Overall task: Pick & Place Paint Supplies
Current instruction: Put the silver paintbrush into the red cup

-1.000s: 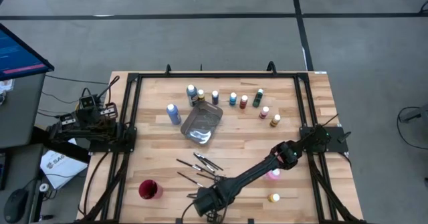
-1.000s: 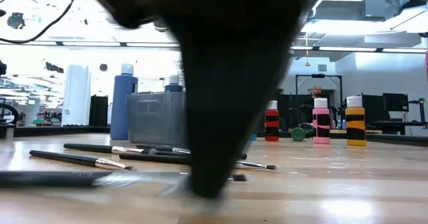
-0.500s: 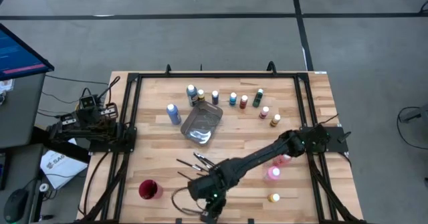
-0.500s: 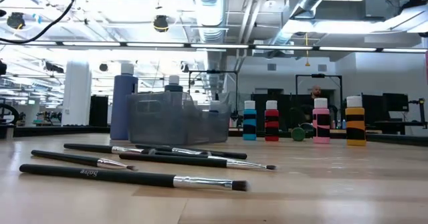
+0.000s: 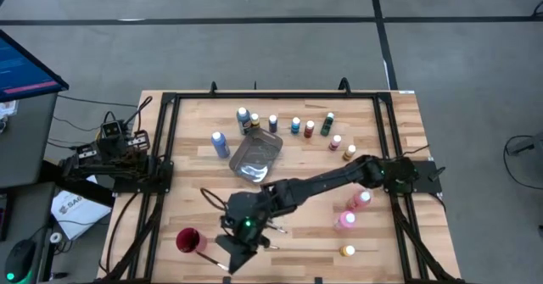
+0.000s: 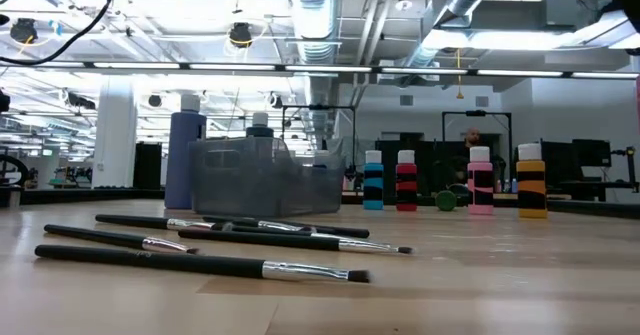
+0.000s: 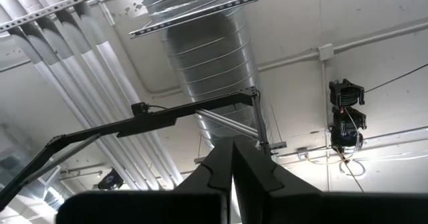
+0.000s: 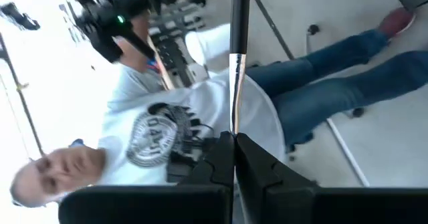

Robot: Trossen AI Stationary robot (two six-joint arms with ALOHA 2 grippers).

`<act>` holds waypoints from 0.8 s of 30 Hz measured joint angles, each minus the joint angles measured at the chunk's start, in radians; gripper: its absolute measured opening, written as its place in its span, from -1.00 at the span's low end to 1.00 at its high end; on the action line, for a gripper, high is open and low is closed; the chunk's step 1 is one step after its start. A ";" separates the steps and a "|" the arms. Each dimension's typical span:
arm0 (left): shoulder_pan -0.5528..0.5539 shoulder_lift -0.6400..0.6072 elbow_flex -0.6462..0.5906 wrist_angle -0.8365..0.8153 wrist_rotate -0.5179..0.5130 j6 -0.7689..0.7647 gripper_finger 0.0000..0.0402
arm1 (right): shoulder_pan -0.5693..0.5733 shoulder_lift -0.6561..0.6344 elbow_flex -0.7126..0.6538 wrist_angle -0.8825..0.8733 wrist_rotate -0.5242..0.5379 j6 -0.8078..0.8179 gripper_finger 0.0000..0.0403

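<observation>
My right gripper [image 5: 229, 261] hangs above the near part of the table, just right of the red cup [image 5: 191, 240], shut on a thin dark paintbrush [image 8: 238, 30]. Several more paintbrushes [image 6: 200, 265] lie flat on the wood. Small paint bottles stand in a row at the far side [image 5: 295, 125], a blue one [image 5: 220, 143] left of the grey tray [image 5: 256, 157], and pink ones [image 5: 346, 219] at the right. My left gripper [image 7: 231, 177] is parked at the table's left edge, pointing at the ceiling, shut and empty. My right gripper pinches the paintbrush between its two fingertips [image 8: 222, 150] at its thin end [image 8: 234, 120], just past the metal ferrule [image 8: 235, 70]. The fingers lie across the brush and point toward the near-left, slanting slightly down. The brush is lifted clear, its dark handle sticking out sideways.
Black frame rails [image 5: 165, 148] run along the table's left, right and far sides. A person in a pale printed shirt [image 8: 154, 137] sits beyond the near edge. A yellow bottle [image 5: 347, 251] stands alone near the front right.
My right gripper has risen from the table by the near edge, gone left toward the red cup and rolled over, staying shut. It has left the low view. The nearest brush lying on the table has shifted and turned a little; the others have stayed where they were.
</observation>
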 joint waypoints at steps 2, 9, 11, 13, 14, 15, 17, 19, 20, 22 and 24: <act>0.000 0.000 0.000 0.000 0.000 0.000 -0.99 | -0.010 0.000 0.000 0.003 0.005 0.034 -1.00; 0.000 0.000 0.000 0.000 0.000 0.000 -0.99 | -0.035 0.023 -0.004 0.019 0.026 0.118 -1.00; 0.000 0.000 0.000 0.000 0.000 0.000 -0.99 | -0.044 0.041 -0.001 0.040 0.027 0.150 -1.00; 0.000 0.000 0.000 0.000 0.000 0.000 -0.99 | -0.047 0.053 -0.007 0.041 0.027 0.169 -1.00; 0.000 0.000 0.000 0.000 0.000 0.000 -0.99 | -0.047 0.060 -0.008 0.051 0.029 0.189 -1.00; 0.000 0.000 0.000 0.000 0.000 0.000 -0.99 | -0.047 0.073 -0.006 0.086 0.029 0.213 -1.00; 0.000 0.000 0.000 0.000 0.000 0.000 -0.99 | -0.047 0.083 -0.004 0.130 0.027 0.250 -1.00; 0.000 0.000 0.000 0.000 0.000 0.000 -0.99 | -0.047 0.086 -0.005 0.157 0.041 0.288 -1.00; 0.000 0.000 0.000 0.000 0.000 0.000 -0.99 | -0.047 0.093 -0.004 0.166 0.049 0.292 -1.00; -0.002 0.000 0.000 -0.001 0.000 0.000 -0.99 | -0.046 0.104 -0.003 0.179 0.048 0.305 -1.00; -0.002 0.000 0.000 0.000 0.000 0.000 -0.99 | -0.046 0.113 -0.007 0.187 0.059 0.341 -1.00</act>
